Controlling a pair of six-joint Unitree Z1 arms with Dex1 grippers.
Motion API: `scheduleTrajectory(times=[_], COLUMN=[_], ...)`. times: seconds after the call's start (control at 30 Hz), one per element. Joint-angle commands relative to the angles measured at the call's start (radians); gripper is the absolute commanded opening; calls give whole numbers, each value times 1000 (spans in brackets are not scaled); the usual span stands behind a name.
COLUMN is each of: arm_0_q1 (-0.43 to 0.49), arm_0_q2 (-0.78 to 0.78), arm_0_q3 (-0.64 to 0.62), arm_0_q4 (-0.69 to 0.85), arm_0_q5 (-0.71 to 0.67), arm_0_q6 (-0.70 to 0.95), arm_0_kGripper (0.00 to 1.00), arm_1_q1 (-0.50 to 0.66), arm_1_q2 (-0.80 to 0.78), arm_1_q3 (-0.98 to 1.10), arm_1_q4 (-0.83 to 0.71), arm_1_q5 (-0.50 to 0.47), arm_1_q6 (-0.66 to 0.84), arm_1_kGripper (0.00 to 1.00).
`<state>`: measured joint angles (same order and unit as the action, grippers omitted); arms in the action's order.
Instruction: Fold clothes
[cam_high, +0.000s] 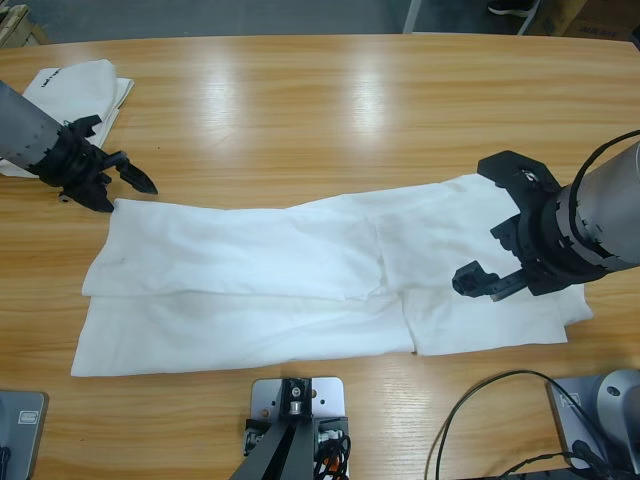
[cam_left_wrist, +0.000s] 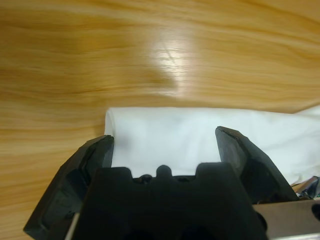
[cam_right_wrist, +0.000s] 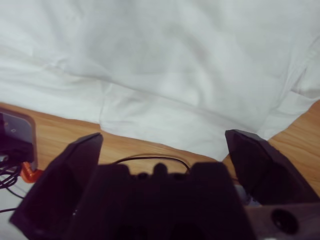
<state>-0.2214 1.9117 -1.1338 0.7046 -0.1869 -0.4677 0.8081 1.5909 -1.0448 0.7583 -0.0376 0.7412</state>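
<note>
While both fingers gape, T-shirt (cam_high: 300, 280) lies beneath, untouched.

Plain white T-shirt (cam_high: 300, 280) on honey-brown grained wooden table (cam_high: 300, 120); second white T-shirt (cam_high: 85, 90) with black lettering; black left gripper (cam_high: 125, 175) and right gripper (cam_high: 495, 235).

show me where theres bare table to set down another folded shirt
The widest bare patch of table runs along the far side, between the folded shirt at the far left corner and the spread T-shirt. The near edge holds only a narrow strip, with a cable. The middle is covered, a gripper at each end.
</note>
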Motion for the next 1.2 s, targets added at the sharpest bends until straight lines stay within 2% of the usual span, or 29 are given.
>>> scheduleTrajectory(times=[0.03, 0.2, 0.23, 0.3, 0.37, 0.5, 0.53, 0.6, 0.67, 0.77, 0.83, 0.87, 0.93, 0.97, 1.0, 1.03, 1.1, 1.13, 1.2], arm_0_q1=[11, 10, 10, 10, 10, 11, 12, 19, 22, 22, 22, 24, 30, 38, 44, 51, 60, 65, 73], arm_0_q2=[63, 97, 101, 102, 101, 96, 93, 86, 87, 63, 49, 42, 35, 39, 38, 35, 32, 29, 20], arm_0_q3=[9, 3, 3, 2, 3, 5, 6, 13, 14, 18, 16, 16, 15, 8, 7, 9, 8, 8, 12], arm_0_q4=[-11, -13, -13, -13, -12, -2, 1, 3, 10, 15, 27, 29, 24, 22, 23, 22, 22, 18, 4], arm_0_q5=[49, 34, 26, -2, -13, -34, -34, -24, -22, 11, 34, 44, 36, 8, 4, 9, 5, 6, 7], arm_0_q6=[12, 15, 14, 17, 23, 27, 27, 28, 44, 97, 117, 114, 112, 115, 102, 82, 71, 69, 73], arm_0_kGripper=[793, 781, 728, 526, 410, 406, 367, 127, 14, 21, 399, 492, 492, 458, 308, 242, 30, 0, 0], arm_1_q1=[-10, -10, -10, -10, -10, -10, -10, -10, -10, -10, -10, -10, -10, -10, -10, -10, -10, -10, -10], arm_1_q2=[54, 63, 64, 67, 71, 81, 84, 94, 99, 109, 120, 124, 129, 129, 132, 136, 142, 144, 147], arm_1_q3=[66, 63, 63, 63, 63, 58, 59, 63, 67, 73, 78, 79, 80, 82, 83, 83, 84, 85, 93], arm_1_q4=[-40, -43, -45, -48, -52, -58, -60, -65, -66, -67, -73, -76, -80, -85, -89, -91, -94, -96, -100], arm_1_q5=[27, 28, 27, 27, 27, 27, 27, 27, 27, 28, 30, 31, 38, 39, 39, 41, 44, 45, 46], arm_1_q6=[1, 5, 6, 6, 7, 7, 7, 7, 7, 7, 7, 7, 7, 7, 7, 7, 7, 7, 14], arm_1_kGripper=[996, 996, 996, 996, 996, 996, 996, 996, 996, 996, 996, 996, 996, 996, 995, 992, 991, 991, 991])
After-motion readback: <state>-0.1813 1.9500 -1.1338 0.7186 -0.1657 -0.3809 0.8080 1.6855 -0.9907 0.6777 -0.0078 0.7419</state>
